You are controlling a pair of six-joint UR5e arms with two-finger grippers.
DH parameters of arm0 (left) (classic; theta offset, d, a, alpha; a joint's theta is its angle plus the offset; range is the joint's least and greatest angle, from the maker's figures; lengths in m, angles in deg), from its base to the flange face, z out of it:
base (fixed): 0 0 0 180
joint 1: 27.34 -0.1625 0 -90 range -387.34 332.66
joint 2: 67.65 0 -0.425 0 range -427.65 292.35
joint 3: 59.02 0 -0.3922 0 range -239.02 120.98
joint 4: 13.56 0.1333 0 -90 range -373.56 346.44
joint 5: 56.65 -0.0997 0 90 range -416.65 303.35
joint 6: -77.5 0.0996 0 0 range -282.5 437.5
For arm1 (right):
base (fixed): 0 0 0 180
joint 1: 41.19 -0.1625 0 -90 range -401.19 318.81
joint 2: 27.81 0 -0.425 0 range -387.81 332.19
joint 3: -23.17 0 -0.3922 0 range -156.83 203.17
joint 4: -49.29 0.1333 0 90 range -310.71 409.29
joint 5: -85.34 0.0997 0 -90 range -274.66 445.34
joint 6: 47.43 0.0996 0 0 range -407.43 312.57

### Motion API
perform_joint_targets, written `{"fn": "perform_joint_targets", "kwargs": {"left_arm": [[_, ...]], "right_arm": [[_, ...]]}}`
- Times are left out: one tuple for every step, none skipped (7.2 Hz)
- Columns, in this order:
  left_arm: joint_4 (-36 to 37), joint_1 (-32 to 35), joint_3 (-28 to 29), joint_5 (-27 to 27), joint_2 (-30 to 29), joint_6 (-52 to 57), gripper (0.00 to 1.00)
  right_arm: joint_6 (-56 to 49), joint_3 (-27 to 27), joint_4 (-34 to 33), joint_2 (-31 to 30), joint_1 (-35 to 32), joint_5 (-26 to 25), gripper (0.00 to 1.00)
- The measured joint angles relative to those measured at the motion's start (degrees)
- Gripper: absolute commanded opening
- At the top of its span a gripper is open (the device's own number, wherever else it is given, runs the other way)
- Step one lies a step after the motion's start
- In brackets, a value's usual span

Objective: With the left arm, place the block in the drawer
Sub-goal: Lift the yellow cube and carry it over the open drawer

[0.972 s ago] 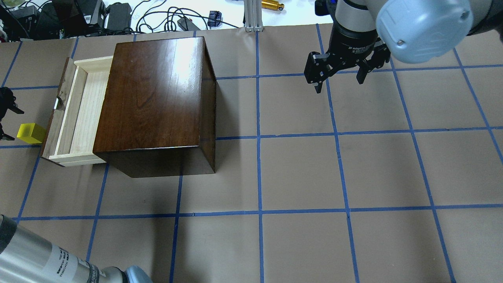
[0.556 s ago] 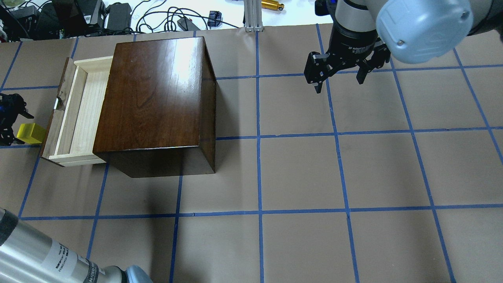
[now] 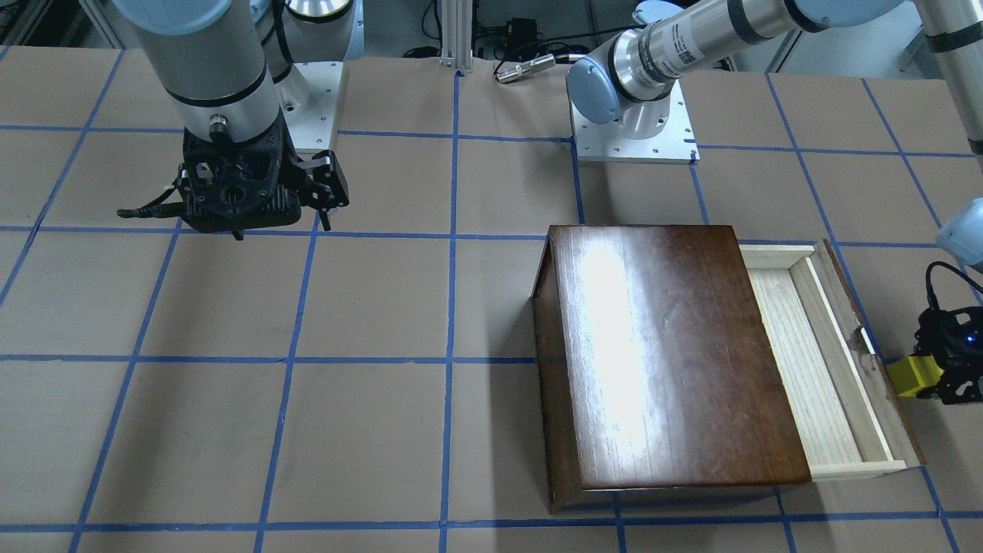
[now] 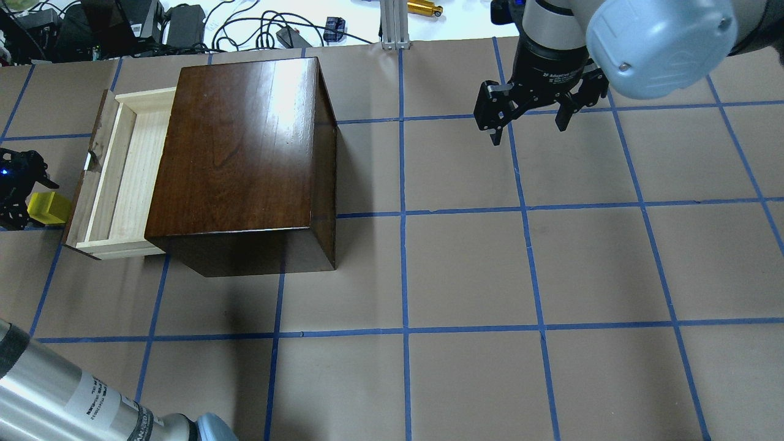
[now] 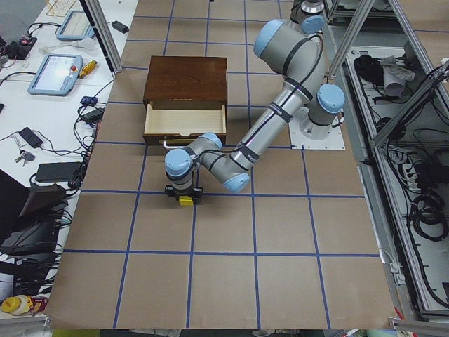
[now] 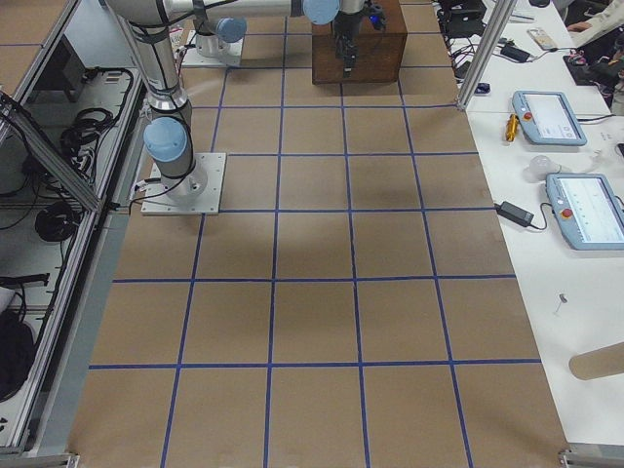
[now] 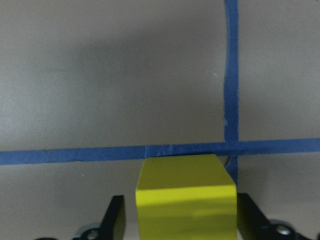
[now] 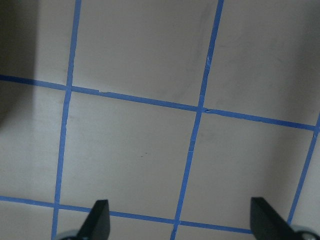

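The yellow block (image 4: 52, 208) sits on the table just left of the open drawer (image 4: 116, 177) of the dark brown box (image 4: 239, 153). My left gripper (image 4: 24, 199), with its blue light, is low at the block. In the left wrist view the block (image 7: 186, 197) stands between the two fingers (image 7: 114, 220), with a small gap on the left side, so the jaws are open around it. The front view shows the block (image 3: 914, 376) beside the drawer's front panel (image 3: 883, 384). My right gripper (image 4: 530, 125) is open and empty, far off at the back right.
The drawer's pale-wood floor (image 3: 806, 361) holds nothing. The box is tall and stands right of the drawer. Cables and devices (image 4: 184, 24) lie beyond the table's far edge. Blue tape lines grid the brown table (image 4: 465, 269).
My left gripper has moved down and now straddles the block. The block, drawer and right arm have not moved.
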Motion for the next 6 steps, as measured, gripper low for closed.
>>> {"fn": "perform_joint_targets", "kwargs": {"left_arm": [[0.05, -0.01, 0.00, 0.01, 0.00, 0.05, 0.00], [0.06, -0.01, 0.06, -0.02, 0.19, 0.09, 0.00], [-0.15, -0.01, 0.21, -0.21, 0.92, 0.04, 0.00], [-0.93, -0.01, 0.24, -0.36, 2.35, -0.05, 0.00], [-3.04, 0.01, 0.24, -0.34, 4.71, -0.04, 0.00], [-6.30, 0.08, 0.31, -0.28, 7.62, -0.13, 0.00]], "right_arm": [[-0.02, 0.00, 0.00, 0.00, 0.00, 0.00, 1.00], [-0.01, 0.00, 0.00, 0.00, 0.00, 0.00, 1.00], [0.01, 0.00, 0.00, 0.00, 0.00, 0.00, 1.00], [-0.01, 0.00, 0.00, 0.00, 0.00, 0.00, 1.00], [-0.02, 0.00, 0.00, 0.00, 0.00, 0.00, 1.00], [-0.01, 0.00, 0.00, 0.00, 0.00, 0.00, 1.00]]}}
